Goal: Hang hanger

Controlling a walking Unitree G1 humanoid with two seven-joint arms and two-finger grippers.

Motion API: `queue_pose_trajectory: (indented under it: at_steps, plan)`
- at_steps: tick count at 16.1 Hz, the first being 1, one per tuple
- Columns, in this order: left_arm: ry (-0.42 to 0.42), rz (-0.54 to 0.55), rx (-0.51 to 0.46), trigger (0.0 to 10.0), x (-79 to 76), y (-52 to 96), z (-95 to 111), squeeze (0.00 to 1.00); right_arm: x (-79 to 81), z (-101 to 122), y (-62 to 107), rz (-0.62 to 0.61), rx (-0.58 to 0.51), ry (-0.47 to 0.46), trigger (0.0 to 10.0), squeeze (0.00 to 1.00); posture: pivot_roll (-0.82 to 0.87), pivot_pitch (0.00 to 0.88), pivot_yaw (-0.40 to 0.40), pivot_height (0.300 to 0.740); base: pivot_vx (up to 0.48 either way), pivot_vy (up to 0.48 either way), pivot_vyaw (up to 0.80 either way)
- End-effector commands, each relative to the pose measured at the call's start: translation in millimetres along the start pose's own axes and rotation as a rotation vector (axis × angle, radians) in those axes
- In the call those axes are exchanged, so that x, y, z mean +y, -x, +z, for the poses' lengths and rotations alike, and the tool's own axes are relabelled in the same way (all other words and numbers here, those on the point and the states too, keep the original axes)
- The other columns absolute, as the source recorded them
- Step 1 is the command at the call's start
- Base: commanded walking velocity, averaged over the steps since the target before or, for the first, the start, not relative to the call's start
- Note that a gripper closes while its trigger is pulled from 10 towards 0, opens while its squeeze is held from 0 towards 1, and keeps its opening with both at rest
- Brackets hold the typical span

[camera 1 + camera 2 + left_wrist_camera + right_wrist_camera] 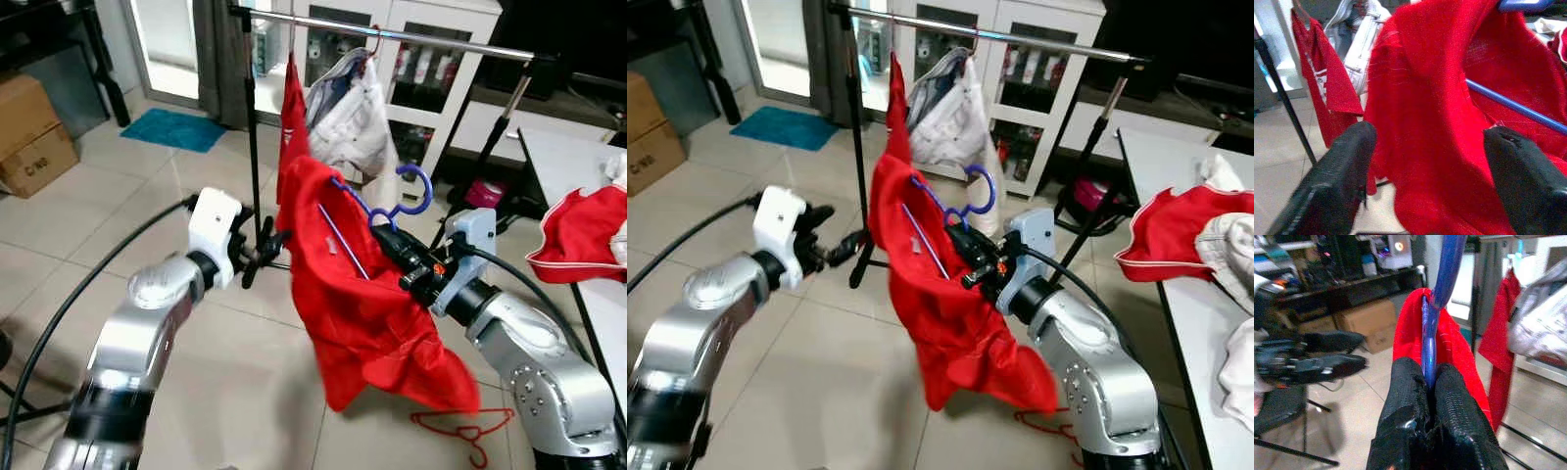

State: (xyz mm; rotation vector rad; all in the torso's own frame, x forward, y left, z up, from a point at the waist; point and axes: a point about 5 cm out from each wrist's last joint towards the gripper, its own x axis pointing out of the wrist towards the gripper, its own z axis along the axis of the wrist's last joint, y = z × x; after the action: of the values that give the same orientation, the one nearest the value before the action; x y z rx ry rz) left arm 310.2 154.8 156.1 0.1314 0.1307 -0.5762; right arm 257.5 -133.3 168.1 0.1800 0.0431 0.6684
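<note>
Blue plastic hanger (392, 209): thin round rod, curled hook at top, carrying a loose red fabric garment (362, 304). Garment matte, slightly coarse weave, draped in folds, lower hem hanging free above the floor. Hanger held in mid-air in front of the clothes rail, below the bar, hook not on the bar.

Right gripper (1431, 382): jaws pressed together on the blue rod just under the hook; black textured fingers (1462, 421) flank the rod, no gap visible.

Left gripper (265, 250): raised just beside the garment's left edge, apart from it. Jaws wide apart, nothing between them; in the left wrist view the two black fingers (1337, 181) frame the red cloth.

Silver metal rail bar (431, 40) horizontal on black poles (253, 137). Hanging on it: a narrow red garment (291, 122) and a white crumpled jacket (353, 117).

Floor (147, 225): large pale glossy tiles with thin dark grout lines. Red wire hanger (465, 428) lying on the floor under the right arm. Teal mat (174, 129) by the far doorway; brown cardboard boxes (31, 132) at far left. White glass-front cabinet (416, 59) behind the rail.

White worktop (1185, 245) to the right: red cloth with white trim (1166, 235) heaped at its near-left edge, pale crumpled cloth (1229, 245) beside it
</note>
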Motion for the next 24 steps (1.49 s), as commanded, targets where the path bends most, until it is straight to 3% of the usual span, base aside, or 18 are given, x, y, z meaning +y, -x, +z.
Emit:
queue_pose_trajectory:
  at_steps: [1,11,18,20,24]
  plan:
    - [-0.006,-0.043,-0.002,0.0,-1.2,-4.7,1,0.0,4.7,14,0.8,0.043,-0.046,0.021,0.0,0.0,-0.12,0.0,-0.048,0.74,0.0,0.0,0.0]
    - [0.028,-0.162,-0.01,0.0,-4.5,-18.6,-4,0.0,20.3,27,6.7,0.166,-0.097,-0.022,0.0,0.0,-0.13,0.0,-0.049,0.74,0.0,0.0,0.0]
    - [0.006,-0.213,-0.034,0.0,-4.4,-21.1,1,0.0,18.8,24,9.2,0.175,-0.071,-0.03,0.0,0.0,-0.13,0.0,-0.047,0.74,0.0,0.0,0.0]
    - [0.003,-0.213,-0.037,0.0,-5.4,-20.5,1,0.0,18.1,24,8.7,0.168,-0.07,-0.023,0.0,0.0,-0.13,0.0,-0.046,0.74,0.0,0.0,0.0]
    - [0.018,-0.038,-0.02,0.0,0.8,-13.1,-5,0.0,12.5,24,5.5,0.137,-0.075,-0.017,0.0,0.0,-0.11,0.0,-0.061,0.74,0.0,0.0,0.0]
